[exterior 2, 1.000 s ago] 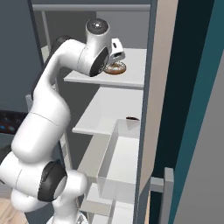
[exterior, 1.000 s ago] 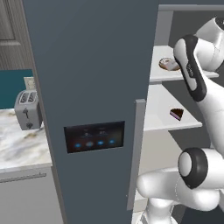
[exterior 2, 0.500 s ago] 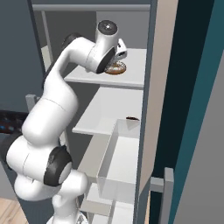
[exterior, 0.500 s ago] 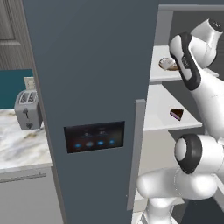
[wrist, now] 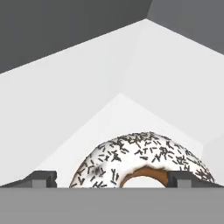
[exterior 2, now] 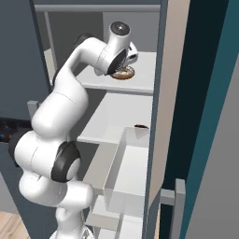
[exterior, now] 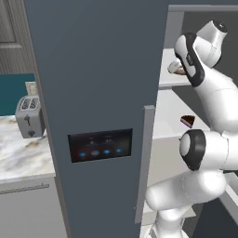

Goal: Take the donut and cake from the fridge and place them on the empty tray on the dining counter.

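The fridge [exterior: 93,69] stands open, its dark door in front of me. On the upper shelf lies the donut [wrist: 140,162], white-iced with dark speckles, also seen as the donut [exterior 2: 124,74] and the donut [exterior: 175,68] partly behind my arm. My gripper [wrist: 112,179] is open right at it, one fingertip past its edge, the other over its ring and the pads apart from the icing. The hand [exterior 2: 120,51] points down over it. The cake [exterior: 187,121], a dark wedge, sits one shelf lower; the cake [exterior 2: 139,126] is in plain view. The tray and dining counter are out of view.
The fridge door's grey handle [exterior: 145,162] and lit panel [exterior: 100,145] are close on my left. A clear bin [exterior 2: 128,172] projects from the lower shelf. A toaster [exterior: 29,116] stands on the marble counter [exterior: 18,158] left of the fridge. The fridge's side wall [exterior 2: 158,116] bounds the right.
My hand has come slightly down and deeper over the upper shelf, closing in on the donut. The jaws stay wide apart. Donut and cake have not moved.
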You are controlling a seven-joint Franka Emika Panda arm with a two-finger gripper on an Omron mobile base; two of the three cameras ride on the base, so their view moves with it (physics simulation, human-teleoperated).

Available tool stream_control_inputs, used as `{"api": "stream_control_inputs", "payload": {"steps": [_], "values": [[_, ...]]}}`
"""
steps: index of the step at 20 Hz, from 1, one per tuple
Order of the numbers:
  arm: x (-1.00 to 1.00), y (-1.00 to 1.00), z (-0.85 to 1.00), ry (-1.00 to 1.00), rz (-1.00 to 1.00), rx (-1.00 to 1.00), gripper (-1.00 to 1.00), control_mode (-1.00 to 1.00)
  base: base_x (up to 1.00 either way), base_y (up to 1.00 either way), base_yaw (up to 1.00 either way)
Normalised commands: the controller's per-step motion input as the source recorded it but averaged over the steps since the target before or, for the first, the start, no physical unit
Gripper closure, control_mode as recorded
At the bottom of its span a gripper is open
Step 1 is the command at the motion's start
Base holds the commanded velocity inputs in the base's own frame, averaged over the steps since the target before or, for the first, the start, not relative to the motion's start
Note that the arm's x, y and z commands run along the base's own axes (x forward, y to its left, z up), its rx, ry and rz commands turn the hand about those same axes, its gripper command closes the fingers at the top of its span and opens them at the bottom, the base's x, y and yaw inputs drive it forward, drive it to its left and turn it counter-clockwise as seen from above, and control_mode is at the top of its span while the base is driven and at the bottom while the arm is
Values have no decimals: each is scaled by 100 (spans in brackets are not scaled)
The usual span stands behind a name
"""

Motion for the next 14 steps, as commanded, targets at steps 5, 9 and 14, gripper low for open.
{"api": "stream_control_inputs", "payload": {"steps": [5,9,14], "values": [[16,-5,-4,6,1,0,-100,-100,0,0,0],[0,-5,-15,4,0,0,-100,-100,0,0,0],[-8,0,-26,0,0,0,-100,-100,0,0,0]]}}
